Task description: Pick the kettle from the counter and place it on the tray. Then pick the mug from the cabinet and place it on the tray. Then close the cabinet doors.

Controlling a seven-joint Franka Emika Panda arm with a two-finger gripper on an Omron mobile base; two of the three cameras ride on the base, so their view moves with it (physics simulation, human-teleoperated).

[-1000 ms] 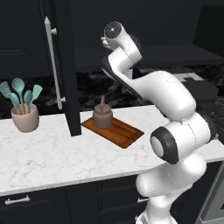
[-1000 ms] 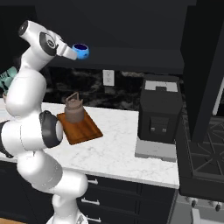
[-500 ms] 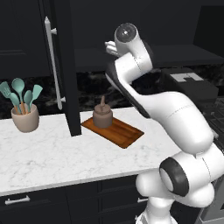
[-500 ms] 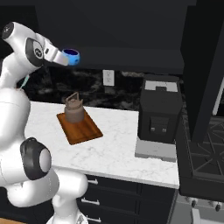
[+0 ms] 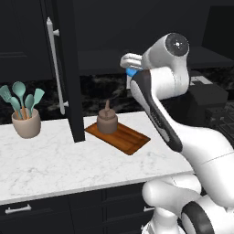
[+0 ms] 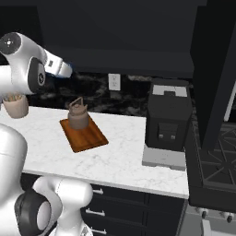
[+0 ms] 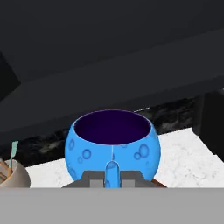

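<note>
My gripper [image 7: 111,176] is shut on the small side handle of the bright blue mug [image 7: 113,144] and holds it upright in the air, dark inside showing. In the left base view the gripper [image 5: 130,63] hangs high above the counter [image 5: 55,160], with a sliver of the mug [image 5: 132,72] under it. The brown-grey kettle [image 5: 107,122] stands on the far-left end of the reddish-brown tray [image 5: 130,139], below and left of the hand. The right base view shows kettle [image 6: 78,115] and tray [image 6: 87,138] too. A cabinet door [image 5: 69,68] stands open, silver handle [image 5: 55,68] outward.
A beige pot of teal utensils [image 5: 26,122] stands at the counter's left. A black coffee machine [image 6: 168,120] sits right of the tray, with a stove [image 6: 216,159] beyond it. A second tall dark door [image 6: 214,69] juts out at the right. The cabinet [image 6: 115,37] spans overhead.
The hand has carried the mug down and away from the cabinet, toward the tray side. The arm's upper links have swung round with it. Kettle and tray have stayed put.
</note>
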